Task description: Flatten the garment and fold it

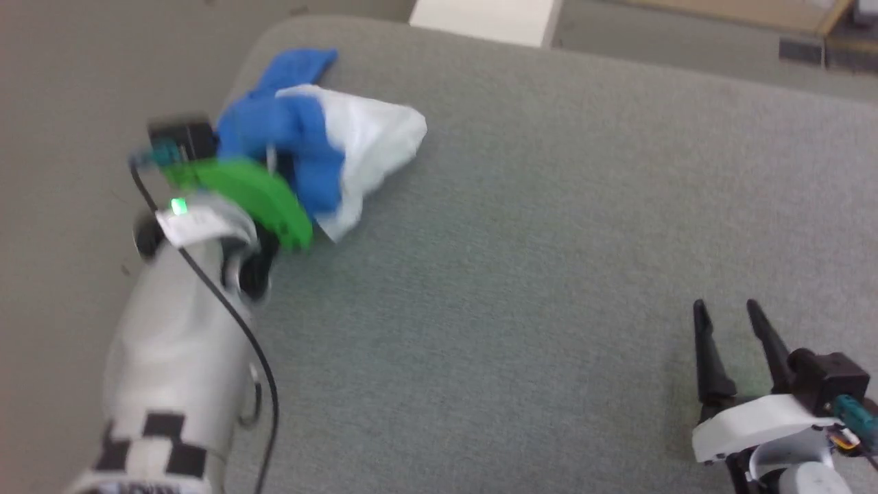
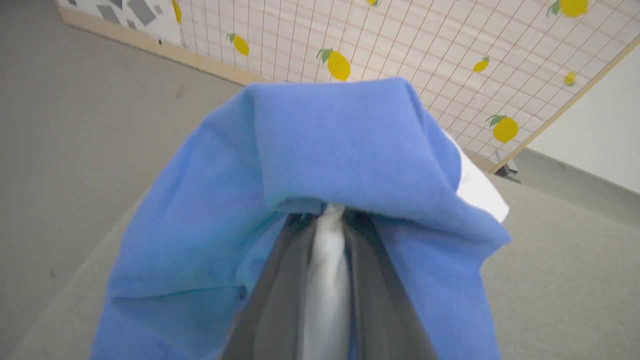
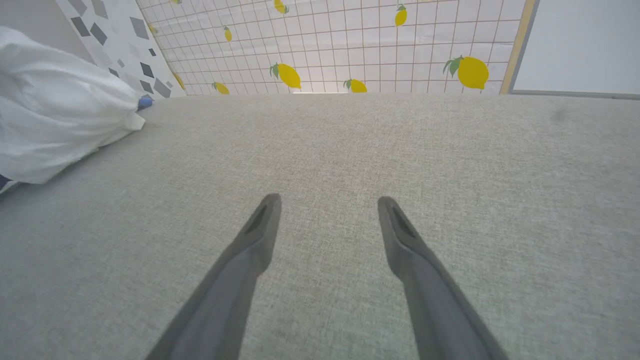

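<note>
Between the closed fingers of the left tool [image 2: 327,215], a soft white shirt with bright blue sleeves [image 2: 340,145] is pinched, bunched in a heap over the fingertips above the grey fabric-covered table [image 1: 549,240]. Well apart from it, the right tool [image 1: 724,310] stands open and empty.

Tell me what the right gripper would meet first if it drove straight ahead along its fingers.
The right gripper has a way that looks free: only the grey surface runs ahead, which it might graze, depth unclear. The garment is off to that view's left.
</note>
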You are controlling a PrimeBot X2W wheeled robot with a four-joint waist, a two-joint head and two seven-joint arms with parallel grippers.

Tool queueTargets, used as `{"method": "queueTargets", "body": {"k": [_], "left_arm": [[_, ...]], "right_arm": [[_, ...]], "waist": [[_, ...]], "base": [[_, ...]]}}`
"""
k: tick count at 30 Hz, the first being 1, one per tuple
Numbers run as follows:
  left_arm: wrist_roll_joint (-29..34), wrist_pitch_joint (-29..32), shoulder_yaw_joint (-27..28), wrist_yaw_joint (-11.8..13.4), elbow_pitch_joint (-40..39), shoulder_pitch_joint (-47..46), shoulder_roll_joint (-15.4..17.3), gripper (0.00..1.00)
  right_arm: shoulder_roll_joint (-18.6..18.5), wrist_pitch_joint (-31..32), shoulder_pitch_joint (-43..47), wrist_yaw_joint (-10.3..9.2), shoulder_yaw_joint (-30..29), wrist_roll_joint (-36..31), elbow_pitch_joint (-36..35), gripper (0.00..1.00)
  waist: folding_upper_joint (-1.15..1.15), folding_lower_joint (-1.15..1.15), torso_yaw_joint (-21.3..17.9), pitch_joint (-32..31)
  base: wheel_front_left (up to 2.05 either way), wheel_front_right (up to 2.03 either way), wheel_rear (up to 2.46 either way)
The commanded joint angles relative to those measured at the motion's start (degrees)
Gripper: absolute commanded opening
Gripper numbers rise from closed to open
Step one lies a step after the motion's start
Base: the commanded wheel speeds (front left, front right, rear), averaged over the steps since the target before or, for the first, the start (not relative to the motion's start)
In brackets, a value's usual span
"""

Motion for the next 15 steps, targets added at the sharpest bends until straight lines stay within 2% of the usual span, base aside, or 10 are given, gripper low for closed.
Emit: {"method": "queueTargets", "body": {"k": [1,8,15], "left_arm": [[0.5,-1.4,-1.1,-0.4,-2.4,-3.6,1.1,0.0],[-1.5,-0.7,-10.4,-0.4,-15.0,-15.6,5.2,0.0],[-6.6,2.2,-17.1,-0.4,-21.2,-24.8,5.4,0.0]], "right_arm": [[0.0,-0.8,0.0,-0.09,0.5,0.8,0.8,1.0],[0.0,-2.8,-0.3,-0.09,2.6,3.9,4.9,1.0],[0.0,-4.0,-0.1,-0.09,2.7,5.7,8.9,1.0]], "waist": [[0.0,-0.01,2.2,-4.9],[0.0,-0.01,-2.1,-10.5],[0.0,-0.01,-10.3,-13.1]], "base": [[0.0,0.0,0.0],[0.0,0.0,0.0],[0.0,0.0,0.0]]}}
